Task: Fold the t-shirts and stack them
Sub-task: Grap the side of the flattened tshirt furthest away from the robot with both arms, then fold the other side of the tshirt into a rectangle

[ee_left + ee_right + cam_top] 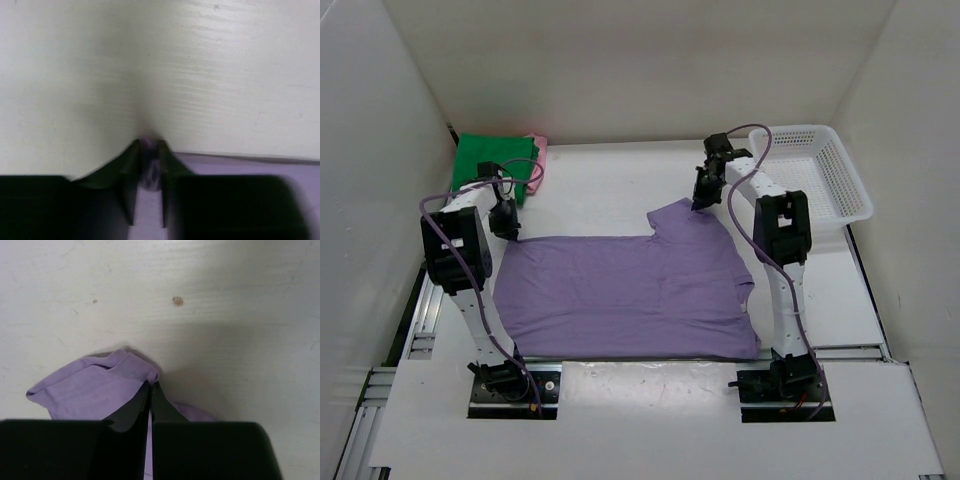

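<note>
While the purple t-shirt (630, 295) lies flat, left fingers (129, 170) and right fingers (137, 407) pinch its far corners.

Plain white walls (620, 60) enclose a white table (610, 190).

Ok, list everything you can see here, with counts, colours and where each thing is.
purple t-shirt: one, light purple, spread out mid-table
green t-shirt: one, bright green, far left corner
pink t-shirt: one, pink, edge showing beside the green one
basket: one, white mesh, far right
table: one, white
left gripper: one, black, shut on the purple t-shirt's far left corner
right gripper: one, black, shut on its far right edge
</note>
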